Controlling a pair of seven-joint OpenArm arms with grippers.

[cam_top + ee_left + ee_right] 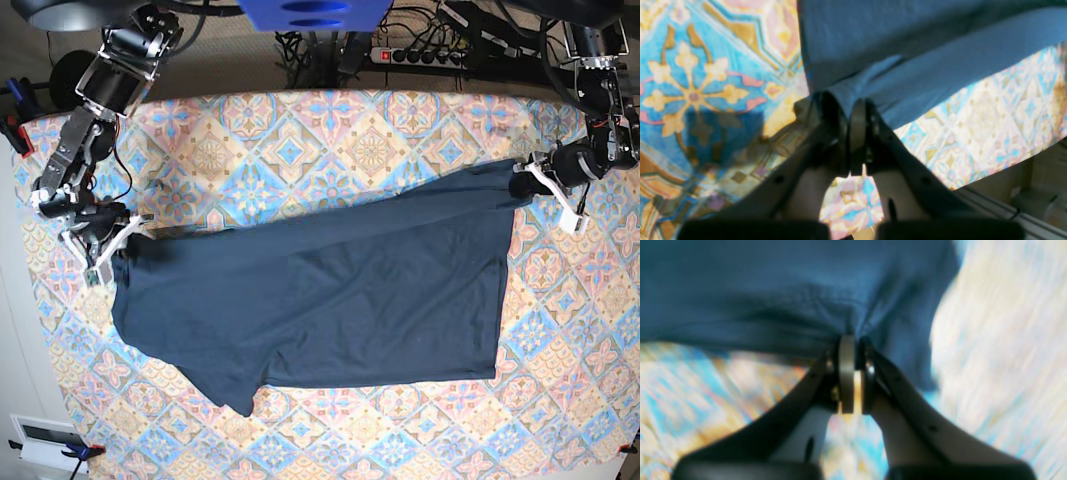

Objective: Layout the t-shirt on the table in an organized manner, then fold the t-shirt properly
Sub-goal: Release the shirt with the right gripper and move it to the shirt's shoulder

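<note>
The dark navy t-shirt (320,290) lies spread across the middle of the patterned table (330,130). My left gripper (522,180), at the base view's right, is shut on the shirt's upper right corner; the left wrist view shows its jaws (853,103) pinching a bunched fold of blue cloth (940,66). My right gripper (128,240), at the base view's left, is shut on the shirt's upper left corner; the right wrist view shows the jaws (851,340) clamped on gathered cloth (773,300). The shirt's top edge runs stretched between the two grippers.
The table's edge and a floor area show at the lower right of the left wrist view (1023,200). Cables and a power strip (430,55) lie behind the table's far edge. A white device (45,440) sits off the near left corner.
</note>
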